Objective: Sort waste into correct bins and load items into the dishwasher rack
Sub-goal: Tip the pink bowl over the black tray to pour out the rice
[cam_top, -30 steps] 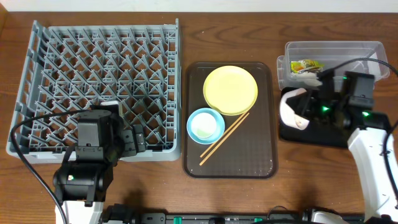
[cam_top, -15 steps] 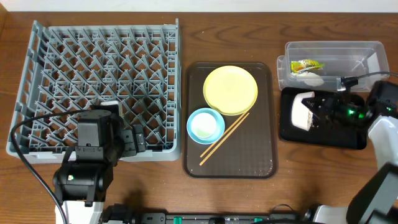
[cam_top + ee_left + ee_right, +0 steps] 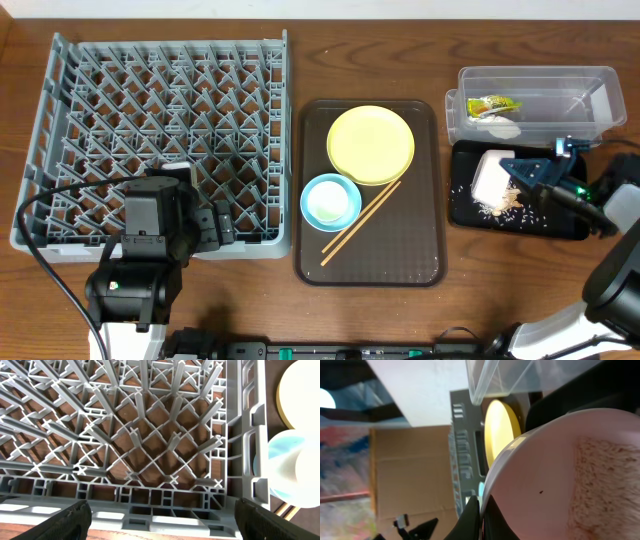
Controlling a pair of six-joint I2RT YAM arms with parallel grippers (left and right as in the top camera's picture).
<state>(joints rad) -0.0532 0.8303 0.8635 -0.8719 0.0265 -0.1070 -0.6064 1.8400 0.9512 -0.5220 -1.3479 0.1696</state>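
Observation:
My right gripper (image 3: 517, 173) is shut on the rim of the white bowl (image 3: 489, 176), which is tipped on its side over the black tray (image 3: 520, 228). Whitish rice scraps (image 3: 504, 204) lie scattered on that tray under the bowl. In the right wrist view the bowl (image 3: 560, 475) fills the lower right of the frame, its rim pinched between the fingers (image 3: 481, 512). The clear tub (image 3: 590, 82) holds the green-and-yellow wrapper (image 3: 493, 104) and the white tissue (image 3: 501, 127). My left gripper (image 3: 160, 525) is open and empty over the grey rack's (image 3: 150, 120) front edge.
The brown serving tray (image 3: 420, 262) holds the yellow plate (image 3: 370, 143), the light-blue bowl (image 3: 343, 190) with a small white cup (image 3: 324, 204) in it, and the chopsticks (image 3: 362, 221). The rack's front wall (image 3: 165, 510) lies under my left fingers.
My right arm has swung to the right and turned the white bowl over onto its side. Rice scraps now lie on the black tray. The left arm has not moved.

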